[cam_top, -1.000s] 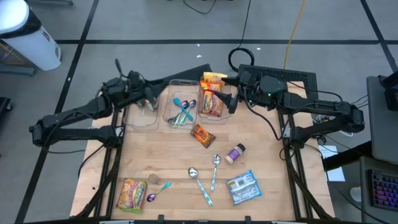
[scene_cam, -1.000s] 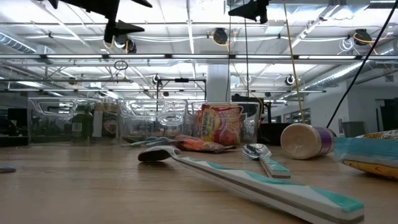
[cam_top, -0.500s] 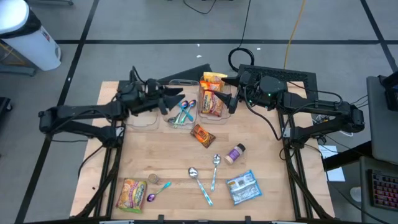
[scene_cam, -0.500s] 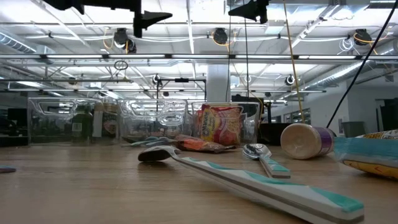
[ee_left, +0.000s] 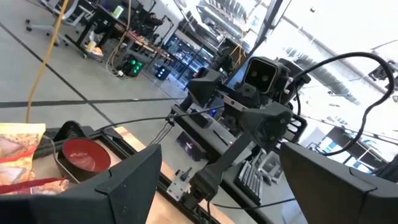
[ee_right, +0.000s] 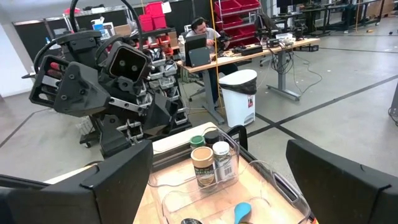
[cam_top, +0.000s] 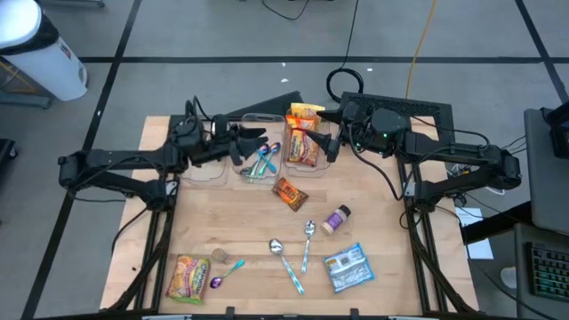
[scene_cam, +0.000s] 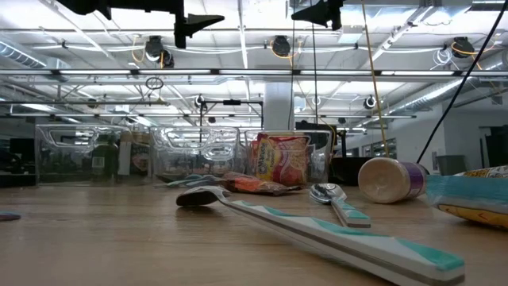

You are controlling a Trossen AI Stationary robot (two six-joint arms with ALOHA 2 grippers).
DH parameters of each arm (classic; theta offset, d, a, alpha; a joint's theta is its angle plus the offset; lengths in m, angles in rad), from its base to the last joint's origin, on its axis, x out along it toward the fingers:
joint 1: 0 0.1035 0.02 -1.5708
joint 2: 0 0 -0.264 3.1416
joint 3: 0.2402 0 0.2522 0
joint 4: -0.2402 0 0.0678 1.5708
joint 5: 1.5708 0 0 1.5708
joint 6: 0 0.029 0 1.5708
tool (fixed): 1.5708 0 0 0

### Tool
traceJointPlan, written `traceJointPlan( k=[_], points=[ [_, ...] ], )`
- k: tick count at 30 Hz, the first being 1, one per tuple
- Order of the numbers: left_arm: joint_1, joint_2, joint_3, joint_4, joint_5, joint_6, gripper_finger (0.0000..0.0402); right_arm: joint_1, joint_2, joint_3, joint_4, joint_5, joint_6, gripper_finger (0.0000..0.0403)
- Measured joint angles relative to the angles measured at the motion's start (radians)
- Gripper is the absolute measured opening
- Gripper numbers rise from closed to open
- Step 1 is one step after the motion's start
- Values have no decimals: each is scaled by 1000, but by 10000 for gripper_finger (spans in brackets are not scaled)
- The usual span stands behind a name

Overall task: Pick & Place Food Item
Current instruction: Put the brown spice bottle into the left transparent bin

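Now | clear plastic bins (cam_top: 262, 153) | crinkled foil packet (cam_top: 288, 191) on wood

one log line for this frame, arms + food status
left gripper: open, empty, above middle bin | right gripper: open, empty, beside snack bin | snack packet: on table, untouched
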Motion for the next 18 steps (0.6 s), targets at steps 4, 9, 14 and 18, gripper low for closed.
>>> traceJointPlan(
  k=[4, 9, 14, 18],
  points=[
    [-9, 0, 0, 0, 0, 0, 335, 0, 0, 0, 0, 0, 0, 364],
    [-11, 0, 0, -1, 0, 0, 335, 0, 0, 0, 0, 0, 0, 364],
    [-11, 0, 0, -1, 1, 1, 335, 0, 0, 0, 0, 0, 0, 364],
    [-11, 0, 0, -1, 3, 7, 335, 0, 0, 0, 0, 0, 0, 364]
  ],
)
